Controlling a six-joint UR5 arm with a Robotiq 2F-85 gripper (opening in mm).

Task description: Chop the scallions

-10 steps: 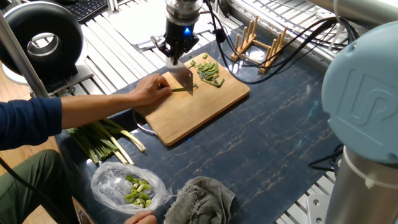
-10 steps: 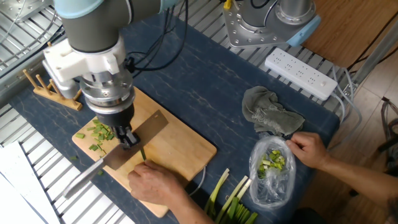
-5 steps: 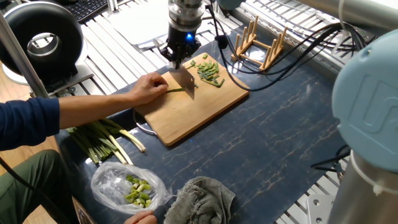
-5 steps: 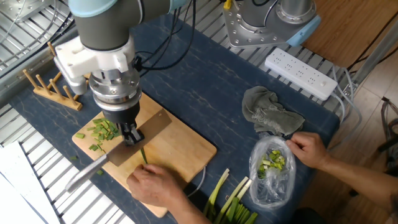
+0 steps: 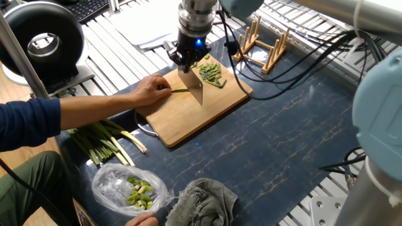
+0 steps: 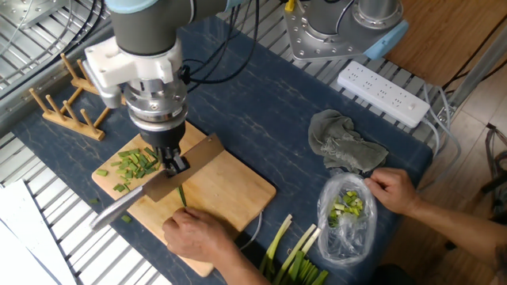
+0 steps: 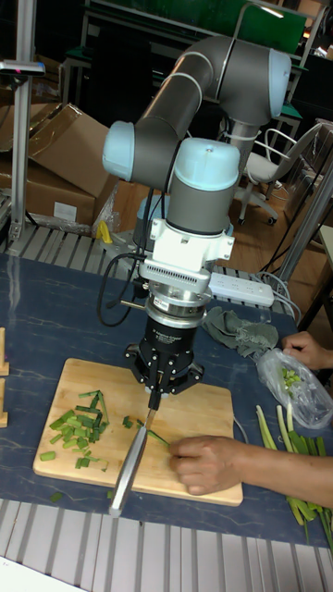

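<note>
Our gripper (image 6: 174, 164) clamps the knife (image 6: 158, 188), blade over the scallions (image 5: 180, 90) a person's hand (image 5: 151, 90) pins on the cutting board (image 5: 201, 116)

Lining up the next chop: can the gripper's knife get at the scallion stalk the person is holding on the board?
Probably yes. The knife in the gripper hangs over the stalk; the hand pins only its far end.

A label can be read on the gripper in these views
</note>
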